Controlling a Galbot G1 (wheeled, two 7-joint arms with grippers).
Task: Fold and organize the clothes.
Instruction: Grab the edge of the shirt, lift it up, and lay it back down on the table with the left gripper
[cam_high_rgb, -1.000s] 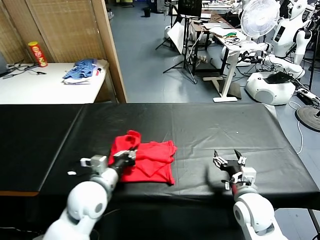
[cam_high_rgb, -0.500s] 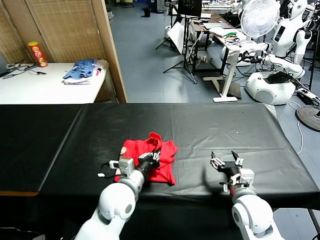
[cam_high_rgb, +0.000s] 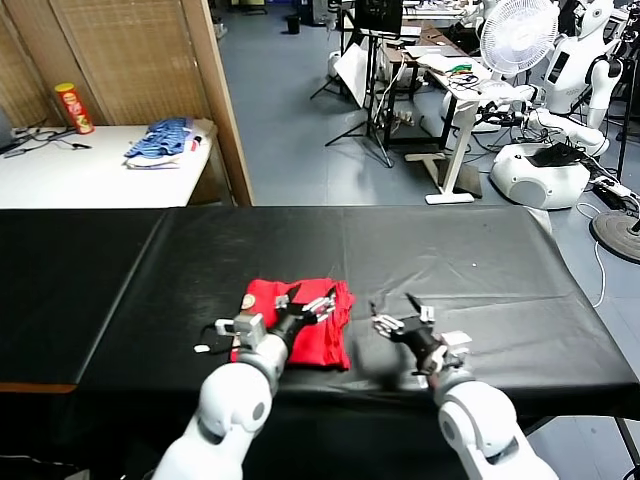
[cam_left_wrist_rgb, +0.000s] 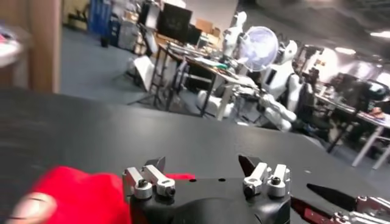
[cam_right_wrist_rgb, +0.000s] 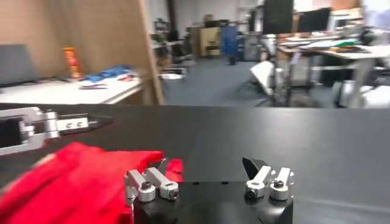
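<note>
Red T-shirt, one; two claws, left, right, both spread.

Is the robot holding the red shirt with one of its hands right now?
No, nothing is held. The left gripper is open above the red shirt. The right gripper is open beside it.

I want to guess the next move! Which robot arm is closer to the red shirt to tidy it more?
Probably the left. The left gripper hovers open right over the folded red T-shirt, while the right gripper is open beside it, over bare black table.
</note>
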